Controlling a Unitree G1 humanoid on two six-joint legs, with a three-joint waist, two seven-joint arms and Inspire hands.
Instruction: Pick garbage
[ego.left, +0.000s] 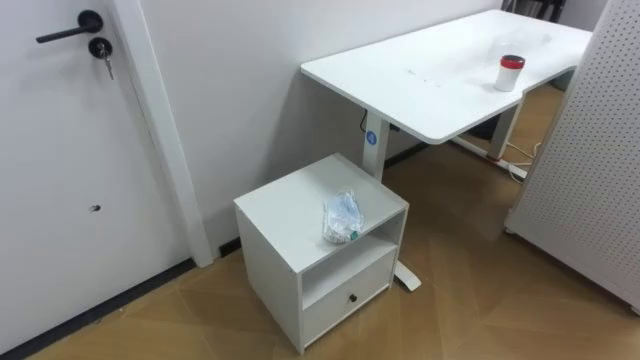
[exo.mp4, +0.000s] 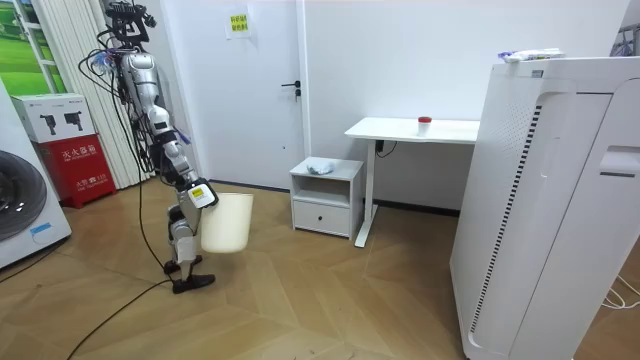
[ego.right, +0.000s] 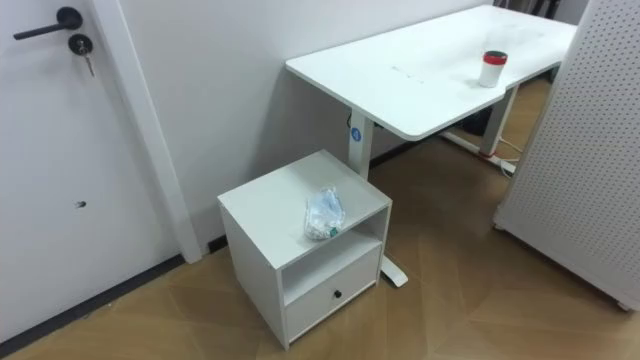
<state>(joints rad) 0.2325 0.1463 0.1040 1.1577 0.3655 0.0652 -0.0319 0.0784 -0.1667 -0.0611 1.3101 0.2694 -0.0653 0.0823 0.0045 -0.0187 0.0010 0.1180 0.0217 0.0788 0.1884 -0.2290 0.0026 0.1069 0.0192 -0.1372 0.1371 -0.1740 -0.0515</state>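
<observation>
The garbage I'm after is a crumpled clear plastic bag. It lies on top of a small white cabinet, near the front edge and towards the corner closest to the desk. Under that top the cabinet has an open shelf, and below it a drawer with a small dark knob. The cabinet stands on the wooden floor, with its back near the wall and just beside the desk's leg.

The white tabletop runs off to my upper right. A white cup with a red lid stands upright on it, well apart from the bag. To the left of the cabinet is a white door with a dark handle and a key hanging in the lock. A white perforated panel closes off the right side.

From the room view, the robot stands on the floor at the room view's left. It faces the cabinet and is well apart from it. Its right hand hangs low in front of the body, right at the rim of a cream-coloured bin. The bin is clear of the floor and about upright, with its mouth upwards. The fingers of that hand are closed on the bin's rim. A tall white appliance fills the foreground at the room view's right.
</observation>
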